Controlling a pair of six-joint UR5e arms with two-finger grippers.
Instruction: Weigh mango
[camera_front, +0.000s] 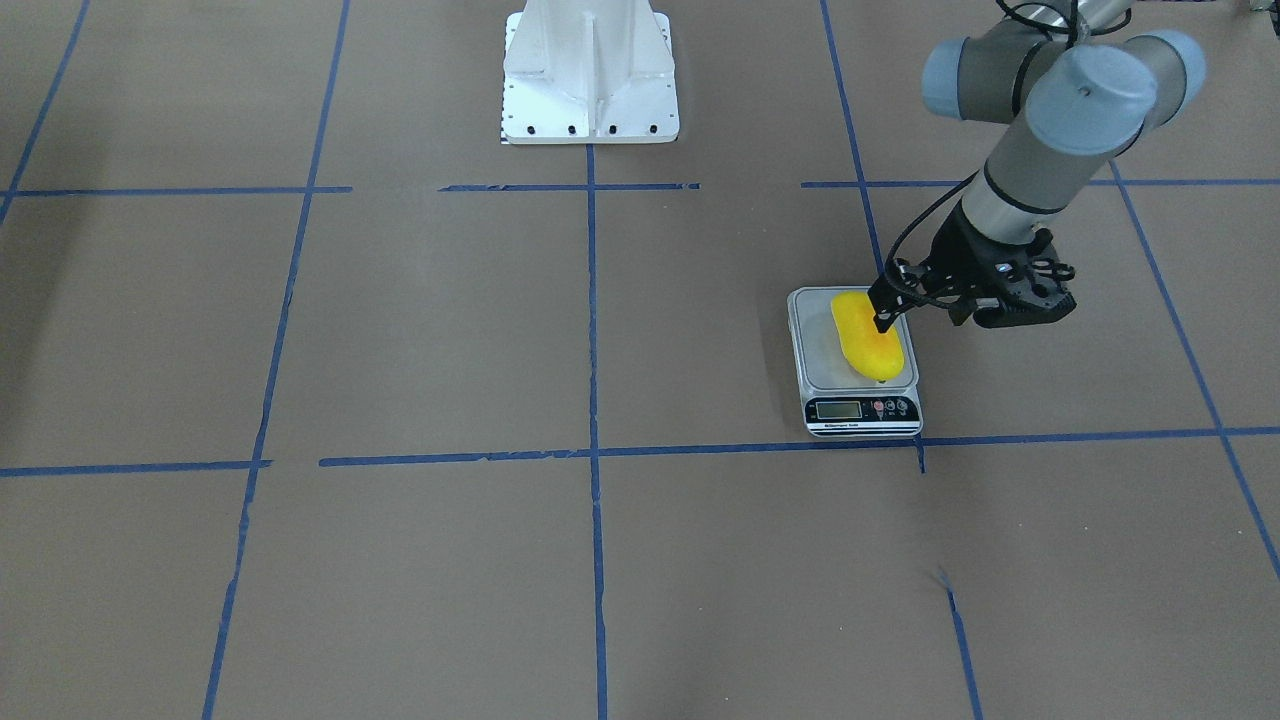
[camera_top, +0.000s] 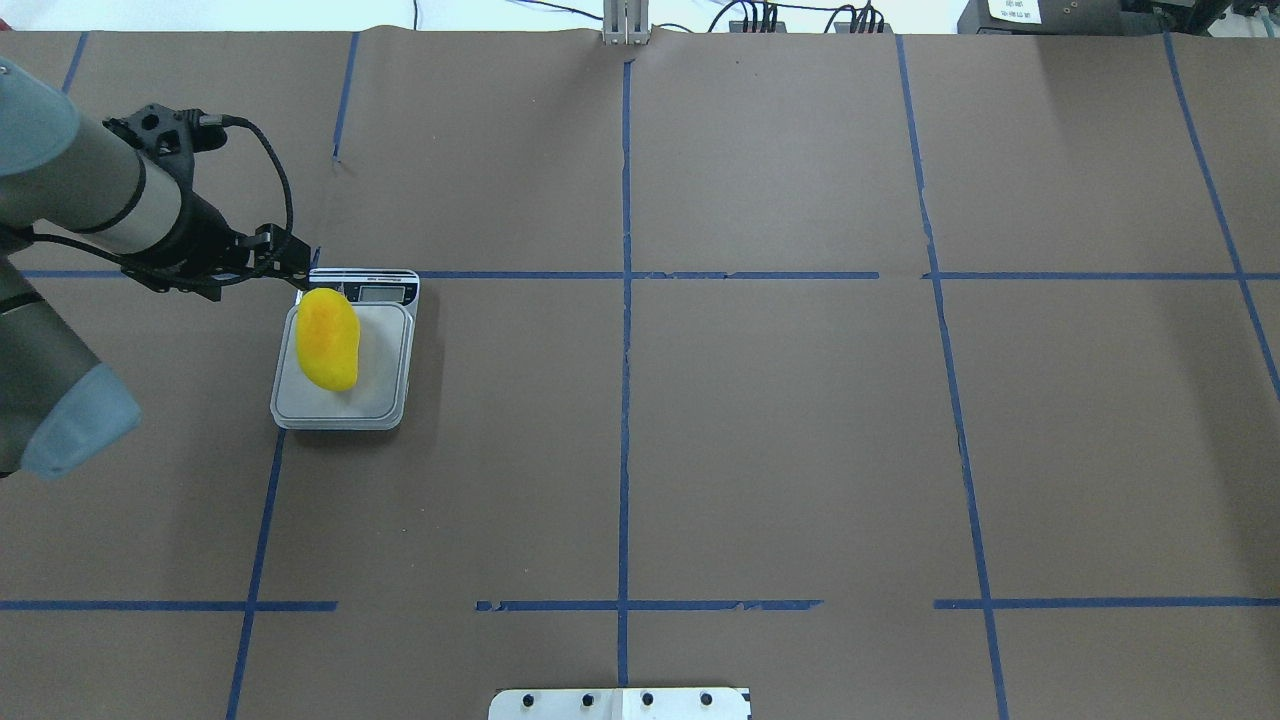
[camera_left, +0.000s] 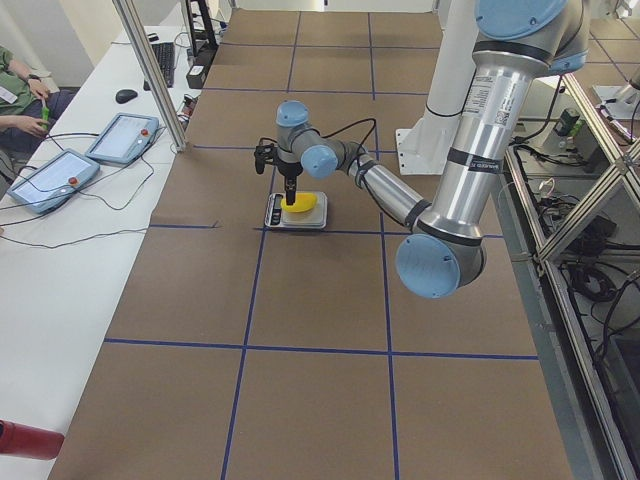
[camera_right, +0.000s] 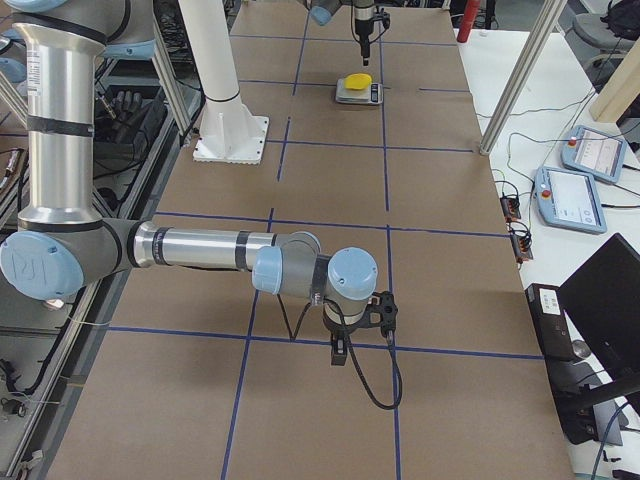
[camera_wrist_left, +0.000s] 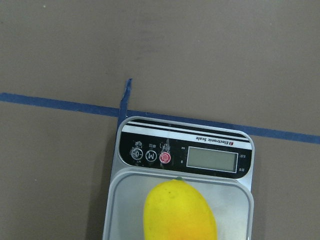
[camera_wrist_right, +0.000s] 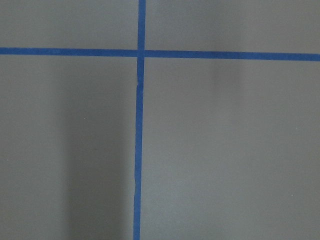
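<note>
The mango (camera_front: 867, 340) is bright yellow with an orange blush and lies lengthwise on the grey scale (camera_front: 820, 352). In the overhead view the mango (camera_top: 328, 340) sits on the left half of the scale's platform (camera_top: 385, 360). My left gripper (camera_front: 883, 320) hangs above the scale's display-end corner, just over the mango's tip, and holds nothing. Its fingers are wide apart (camera_top: 302, 267). The left wrist view shows the mango (camera_wrist_left: 180, 212) below the scale's display (camera_wrist_left: 212, 160). My right gripper (camera_right: 338, 352) shows only in the exterior right view, low over bare table, and I cannot tell its state.
The robot's white base (camera_front: 590, 75) stands at the table's middle edge. Blue tape lines (camera_top: 625, 300) divide the brown table. Tablets (camera_left: 50, 175) and cables lie on a side bench beyond the table, and a metal pole (camera_left: 150, 70) stands there.
</note>
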